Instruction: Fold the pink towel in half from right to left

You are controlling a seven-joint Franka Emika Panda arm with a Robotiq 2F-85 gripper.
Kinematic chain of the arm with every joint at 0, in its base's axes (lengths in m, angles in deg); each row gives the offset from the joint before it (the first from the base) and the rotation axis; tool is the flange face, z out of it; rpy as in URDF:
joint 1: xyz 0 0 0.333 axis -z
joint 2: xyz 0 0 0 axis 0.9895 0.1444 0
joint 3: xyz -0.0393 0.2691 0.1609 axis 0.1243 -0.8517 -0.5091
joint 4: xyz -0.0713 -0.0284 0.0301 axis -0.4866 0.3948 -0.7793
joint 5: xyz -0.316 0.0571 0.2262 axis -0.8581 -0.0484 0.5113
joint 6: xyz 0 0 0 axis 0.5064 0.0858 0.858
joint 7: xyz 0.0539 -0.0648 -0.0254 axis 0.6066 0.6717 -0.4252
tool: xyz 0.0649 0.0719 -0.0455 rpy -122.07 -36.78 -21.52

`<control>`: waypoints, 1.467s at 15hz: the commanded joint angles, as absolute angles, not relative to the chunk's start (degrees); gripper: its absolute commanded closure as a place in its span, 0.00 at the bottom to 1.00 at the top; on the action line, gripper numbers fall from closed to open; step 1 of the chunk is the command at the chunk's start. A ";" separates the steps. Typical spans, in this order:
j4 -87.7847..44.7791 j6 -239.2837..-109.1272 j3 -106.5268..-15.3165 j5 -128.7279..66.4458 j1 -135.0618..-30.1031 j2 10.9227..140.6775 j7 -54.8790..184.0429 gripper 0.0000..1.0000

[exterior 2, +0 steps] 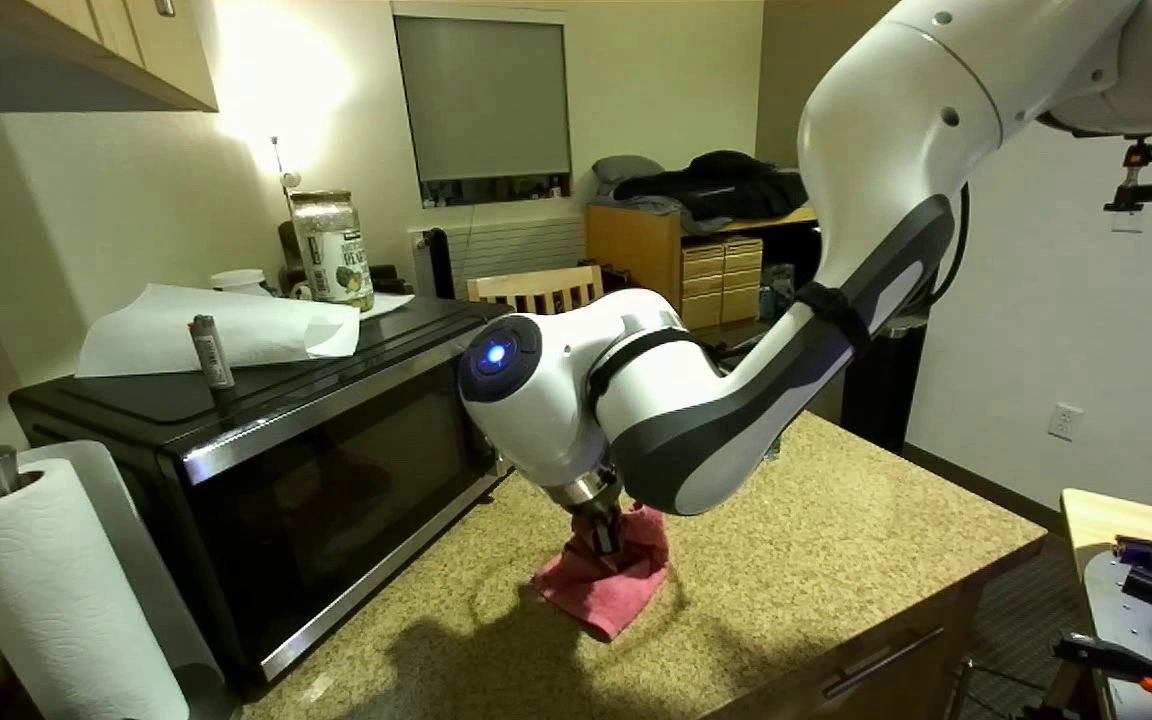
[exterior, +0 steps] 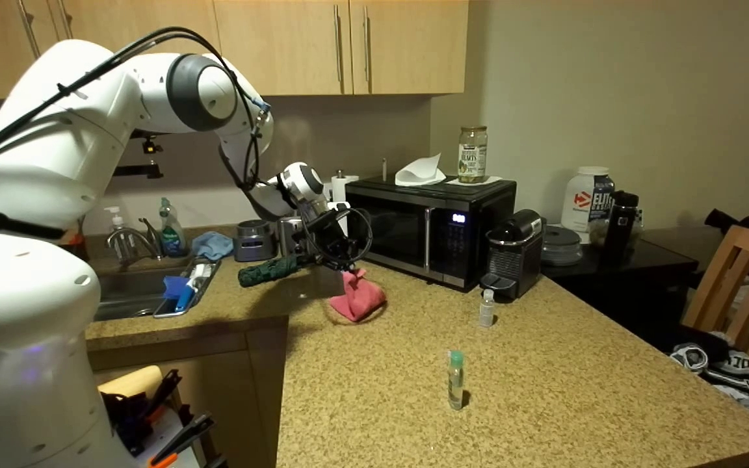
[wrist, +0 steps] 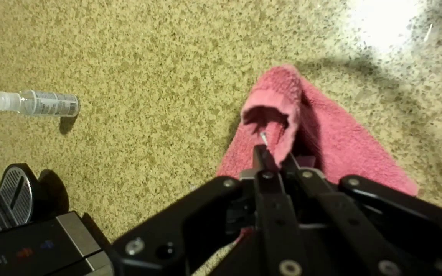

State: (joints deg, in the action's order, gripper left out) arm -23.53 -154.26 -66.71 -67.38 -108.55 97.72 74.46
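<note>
Starts at far left, in an exterior view, with the arm (exterior: 30, 279), arched high and angled down over the counter (exterior: 543, 390). Takes in the sink (exterior: 124, 292) beyond it, with a faucet (exterior: 132, 240) at the back edge and a blue-handled tool (exterior: 186, 297) at the right edge, then a green bottle (exterior: 171, 233) behind the sink and a blue cloth (exterior: 212, 246) bunched just beside it. Ends, at the arm's tip, in the gripper (wrist: 276, 159), jaws all but together, with a fold of the towel (exterior: 359, 300) pinched between the fingertips. Has the towel on the counter in front of the microwave (exterior: 394, 227), lifted to a peak at the grip, with the lower part slack and spread beneath; in the wrist view, curls over into a hollow loop just beyond the fingertips, with a broad flap off to the right. Goes on with the microwave, door closed and display lit, with curled paper (exterior: 419, 172) and a jar (exterior: 472, 159) on top. Includes a green-capped bottle (exterior: 456, 383) upright on the counter, then a clear bottle (exterior: 486, 311), also upright, near the coffee machine (exterior: 514, 257). Finishes at far right with a white tub (exterior: 582, 208), a dark bottle (exterior: 620, 227) and a wooden chair (exterior: 712, 283).
</note>
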 commanded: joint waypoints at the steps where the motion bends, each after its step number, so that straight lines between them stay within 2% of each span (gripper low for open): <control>1: -25.54 -153.44 -68.91 -67.34 -108.15 94.89 75.43 0.95; 10: -26.08 -154.13 -70.52 -68.06 -108.47 94.41 75.64 0.95; 11: -26.18 -154.23 -70.54 -68.17 -108.50 94.37 75.70 0.69; 12: -26.24 -154.23 -70.56 -68.21 -108.50 94.33 75.68 0.68; 14: -26.32 -154.19 -70.46 -68.34 -108.47 94.30 75.72 0.57; 22: -26.59 -153.96 -69.58 -67.43 -107.03 94.00 75.89 0.05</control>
State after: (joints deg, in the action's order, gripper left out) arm -23.76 -154.26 -69.65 -67.37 -108.27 96.55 74.46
